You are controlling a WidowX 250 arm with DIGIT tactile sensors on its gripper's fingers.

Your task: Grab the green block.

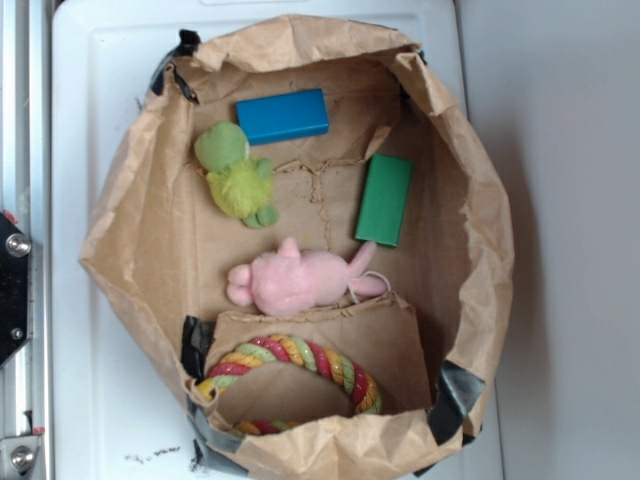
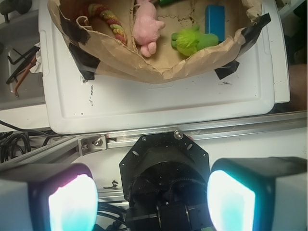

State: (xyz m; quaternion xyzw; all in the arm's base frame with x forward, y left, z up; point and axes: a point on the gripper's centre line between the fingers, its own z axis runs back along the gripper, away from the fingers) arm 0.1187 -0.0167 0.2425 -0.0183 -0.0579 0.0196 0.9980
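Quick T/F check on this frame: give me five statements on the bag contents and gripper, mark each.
1. The flat emerald-green rectangular block lies inside the brown paper bag. True.
2. The gripper is shut on the green block. False: the fingers stand apart with nothing between them, outside the bag.
3. The blue rectangular block rests stacked on the green block. False: they lie apart, blue near the bag's far wall.
4. The pink plush toy lies between the fuzzy yellow-green plush toy and the multicoloured rope ring. True.
5. The rope ring circles the green block. False: it sits in a separate folded pocket, away from it.
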